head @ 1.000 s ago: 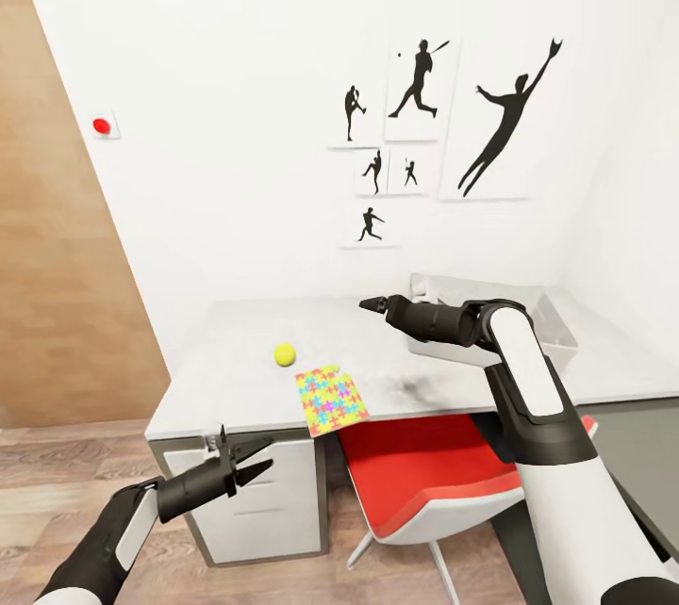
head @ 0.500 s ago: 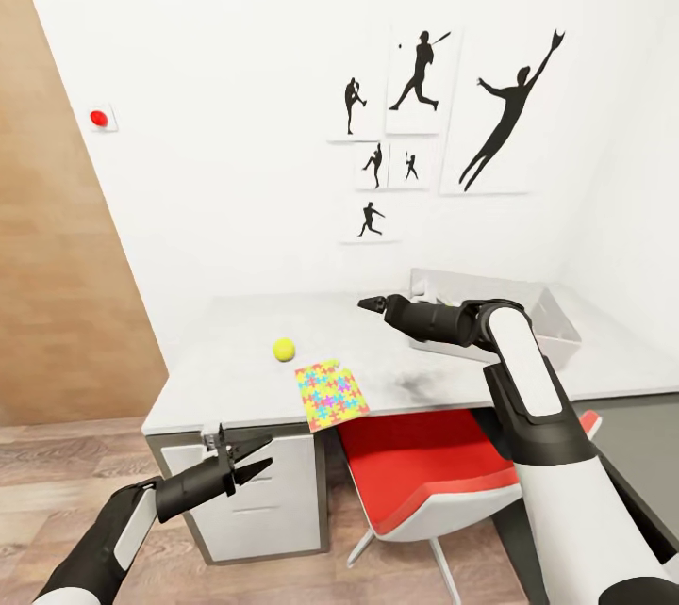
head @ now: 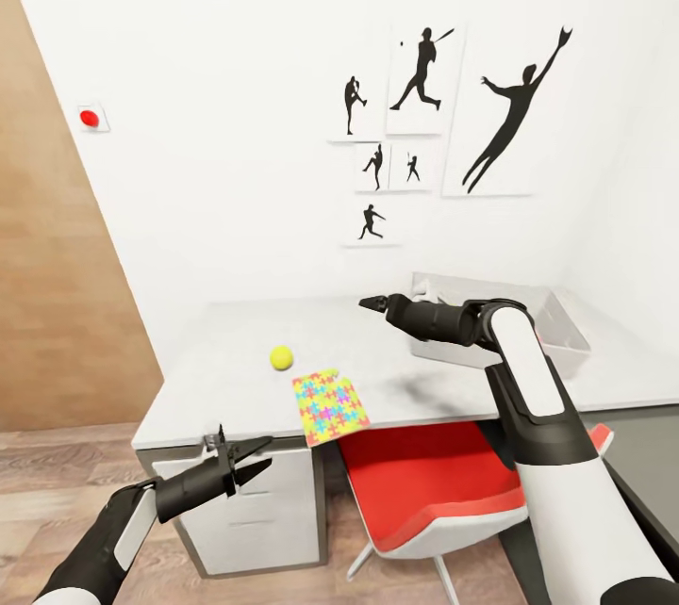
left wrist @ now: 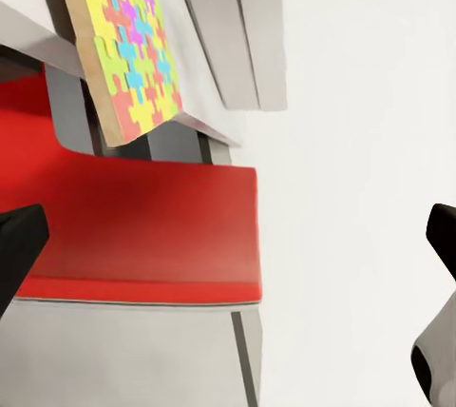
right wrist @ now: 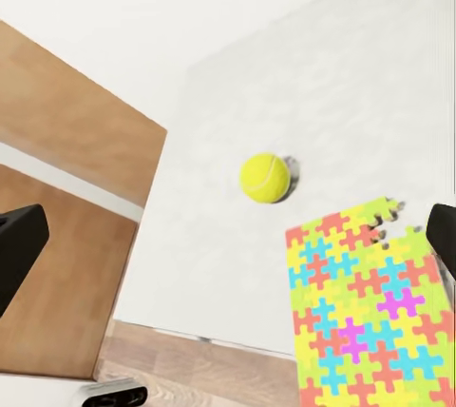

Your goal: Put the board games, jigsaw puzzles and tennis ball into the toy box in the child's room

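The tennis ball (head: 281, 357) (right wrist: 265, 177) rests on the pale grey table (head: 217, 379). Just right of it a jigsaw puzzle (head: 330, 407) (right wrist: 370, 312) (left wrist: 128, 46) lies with one corner hanging over the front edge. The grey toy box (head: 564, 341) stands at the table's back right, partly behind my right forearm. My right gripper (head: 371, 302) (right wrist: 228, 245) hovers open and empty above the tabletop, beyond and right of the ball. In front of the table's drawers my left gripper (head: 245, 464) (left wrist: 228, 264) hangs low, open and empty. Board games and bed are out of view.
A red chair (head: 424, 482) (left wrist: 133, 236) is pushed under the table below the puzzle. White drawers (head: 273, 511) fill the table's left end, and a darker lower section (head: 646, 454) continues to the right. A wooden panel (head: 57, 322) stands at the left, a white wall with silhouette posters (head: 424, 134) behind.
The whole view has shifted slightly, with the table drawing a little nearer. Both arms keep the same pose, and ball and puzzle lie where they were.
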You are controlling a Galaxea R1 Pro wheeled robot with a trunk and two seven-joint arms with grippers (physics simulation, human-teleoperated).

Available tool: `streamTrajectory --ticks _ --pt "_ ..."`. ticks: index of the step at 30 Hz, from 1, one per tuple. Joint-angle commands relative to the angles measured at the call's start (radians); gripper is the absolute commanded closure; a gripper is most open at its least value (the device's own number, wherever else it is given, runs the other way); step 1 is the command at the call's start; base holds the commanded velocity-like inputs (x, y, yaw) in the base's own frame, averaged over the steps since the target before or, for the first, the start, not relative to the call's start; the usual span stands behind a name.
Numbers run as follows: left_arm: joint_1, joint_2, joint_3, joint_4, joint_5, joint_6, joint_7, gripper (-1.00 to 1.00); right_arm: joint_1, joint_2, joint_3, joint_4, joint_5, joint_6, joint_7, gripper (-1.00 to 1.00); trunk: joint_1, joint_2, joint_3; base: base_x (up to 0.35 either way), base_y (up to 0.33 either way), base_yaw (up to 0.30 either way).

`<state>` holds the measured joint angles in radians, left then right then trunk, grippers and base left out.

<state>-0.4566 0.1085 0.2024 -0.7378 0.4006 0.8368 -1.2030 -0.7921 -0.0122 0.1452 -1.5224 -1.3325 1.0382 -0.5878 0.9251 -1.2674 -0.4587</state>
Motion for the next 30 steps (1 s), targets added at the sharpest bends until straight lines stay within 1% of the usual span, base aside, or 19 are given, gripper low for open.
streamTrajectory --ticks 1,15,22,27,30 --pt "-0.001 0.000 0.000 0.000 0.003 0.007 -0.002 -1.00 -0.001 -0.001 0.001 -0.001 -0.010 0.000 -0.010 -1.00 0.000 -0.001 -0.001 0.075 -0.016 0.000" --pt "-0.001 0.000 0.002 0.000 0.004 0.007 -0.005 -1.00 -0.001 -0.007 0.001 -0.021 -0.010 0.000 -0.010 -1.00 0.000 -0.001 -0.001 0.010 -0.002 0.000" --pt "-0.001 -0.001 0.002 0.000 0.004 0.007 -0.004 -1.00 -0.001 -0.008 0.000 -0.022 -0.010 0.000 -0.010 -1.00 0.027 -0.050 -0.023 0.000 0.000 0.000" --pt "-0.001 0.000 0.002 0.000 0.004 0.007 -0.004 -1.00 -0.001 -0.008 -0.013 -0.022 -0.010 0.001 -0.011 -1.00 0.046 -0.085 -0.039 0.000 0.000 0.000" --pt "-0.001 0.000 0.002 0.000 0.004 0.007 -0.004 -1.00 -0.001 -0.009 -0.014 -0.022 -0.010 0.005 -0.012 -1.00 0.058 -0.106 -0.048 0.000 0.000 0.000"
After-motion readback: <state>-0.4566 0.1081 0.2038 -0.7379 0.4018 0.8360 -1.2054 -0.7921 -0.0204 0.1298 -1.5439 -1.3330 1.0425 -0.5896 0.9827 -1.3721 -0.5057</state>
